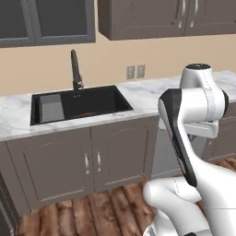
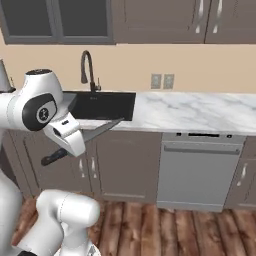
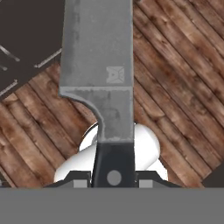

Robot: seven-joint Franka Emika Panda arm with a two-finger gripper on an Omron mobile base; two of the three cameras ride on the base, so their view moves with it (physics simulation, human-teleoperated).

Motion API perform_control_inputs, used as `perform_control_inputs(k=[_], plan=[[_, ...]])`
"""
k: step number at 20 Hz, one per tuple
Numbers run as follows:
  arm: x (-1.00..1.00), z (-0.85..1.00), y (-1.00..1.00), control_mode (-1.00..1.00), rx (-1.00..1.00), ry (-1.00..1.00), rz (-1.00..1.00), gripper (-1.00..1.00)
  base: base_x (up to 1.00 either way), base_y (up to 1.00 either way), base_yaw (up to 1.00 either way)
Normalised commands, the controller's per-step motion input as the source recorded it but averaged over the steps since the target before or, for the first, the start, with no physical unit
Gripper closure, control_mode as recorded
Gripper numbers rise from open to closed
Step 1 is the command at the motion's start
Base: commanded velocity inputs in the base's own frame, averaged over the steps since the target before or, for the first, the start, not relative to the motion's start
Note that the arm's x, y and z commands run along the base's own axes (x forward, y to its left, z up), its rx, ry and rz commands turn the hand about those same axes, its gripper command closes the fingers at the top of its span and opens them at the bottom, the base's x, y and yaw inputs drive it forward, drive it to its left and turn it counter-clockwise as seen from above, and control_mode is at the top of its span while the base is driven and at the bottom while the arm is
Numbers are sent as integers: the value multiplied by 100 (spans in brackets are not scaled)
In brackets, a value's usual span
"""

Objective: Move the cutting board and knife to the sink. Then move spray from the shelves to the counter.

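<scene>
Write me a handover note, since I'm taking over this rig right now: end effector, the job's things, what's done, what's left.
End effector: shut on the knife, gripping its black handle, with wood floor beneath it; in the right base view the blade points toward the counter.
Sink: ahead, by the faucet. Something reddish lies in the basin; whether it is the board I cannot tell.
Done: knife picked up.
Left: put the knife in the sink, confirm the board is there, then bring the spray from the shelves to the counter.
</scene>
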Motion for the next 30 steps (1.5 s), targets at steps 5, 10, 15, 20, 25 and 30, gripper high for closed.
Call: perform_control_inputs(k=[5, 10, 15, 20, 25, 30], plan=[[0, 0, 0, 100, 0, 0, 0, 100, 100, -16, 4], [0, 0, 0, 100, 0, 0, 0, 100, 100, -22, 12], [0, 0, 0, 100, 0, 0, 0, 100, 97, -11, 14], [0, 0, 0, 100, 0, 0, 0, 100, 33, -6, 26], [0, 0, 0, 100, 0, 0, 0, 100, 4, -25, 20], [67, -11, -17, -100, 3, 6, 24, 100, 0, 0, 0]])
